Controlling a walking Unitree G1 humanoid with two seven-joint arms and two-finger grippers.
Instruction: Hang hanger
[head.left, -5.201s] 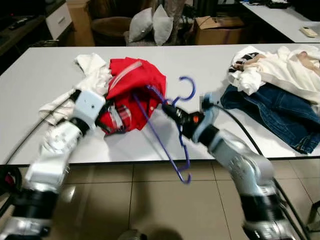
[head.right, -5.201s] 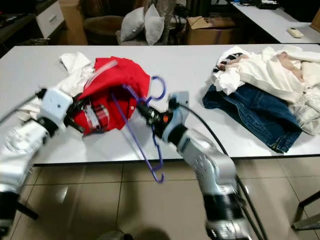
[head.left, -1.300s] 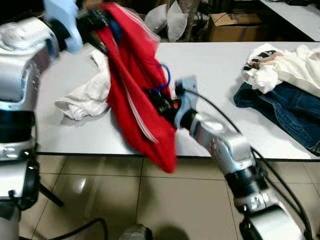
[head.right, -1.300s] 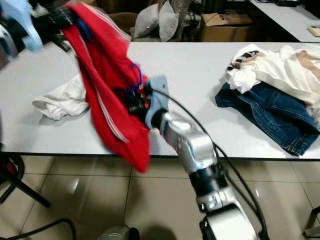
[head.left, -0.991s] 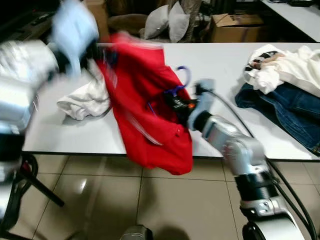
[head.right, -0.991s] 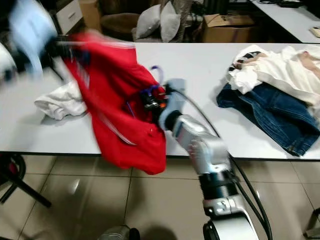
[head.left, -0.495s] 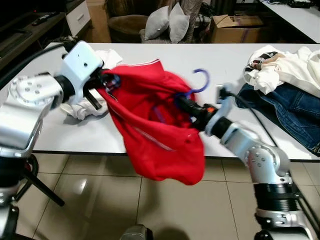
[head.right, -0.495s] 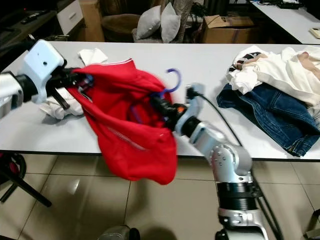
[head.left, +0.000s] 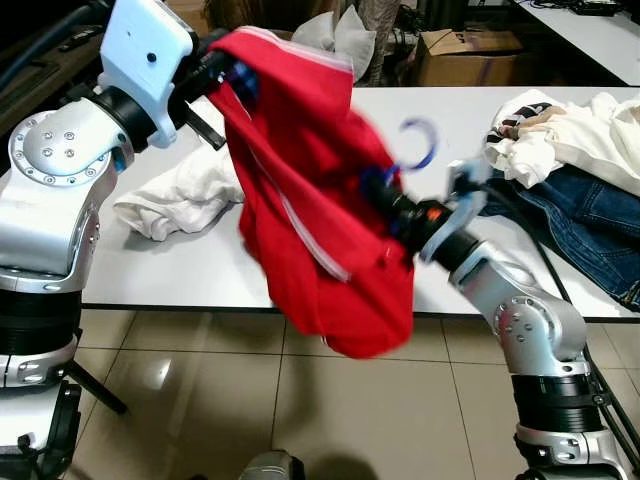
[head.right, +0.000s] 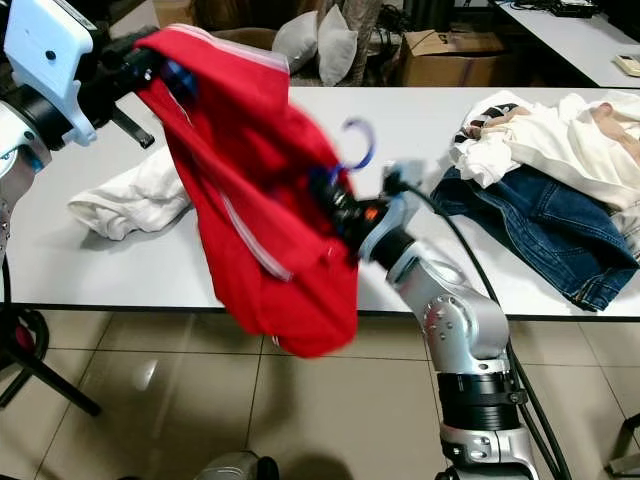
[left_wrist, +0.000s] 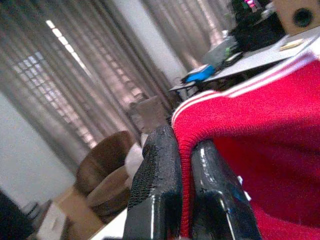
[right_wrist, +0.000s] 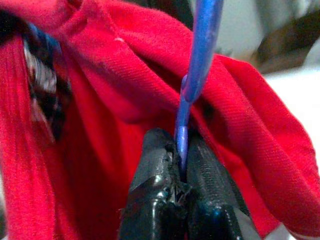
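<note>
A red shirt (head.left: 310, 200) with white stripes hangs in the air in front of the white table (head.left: 150, 270). My left gripper (head.left: 228, 72) is raised high at the left, shut on the shirt's ribbed edge (left_wrist: 186, 145). My right gripper (head.left: 385, 195) sits at the shirt's middle, shut on the stem of a blue-purple hanger (right_wrist: 192, 90). The hanger's hook (head.left: 420, 145) sticks up above the cloth; the rest of the hanger is hidden inside the shirt. The shirt's lower part (head.right: 310, 310) droops below the table's front edge.
A crumpled white garment (head.left: 180, 195) lies on the table's left part. At the right lie blue jeans (head.left: 570, 225) under a pile of white clothes (head.left: 570, 130). Behind the table stand grey cushions (head.left: 335, 35) and a cardboard box (head.left: 455, 55). Tiled floor lies below.
My left gripper has lifted the shirt's edge upward, so the shirt now hangs taller. My right gripper with the hanger has shifted slightly right and up.
</note>
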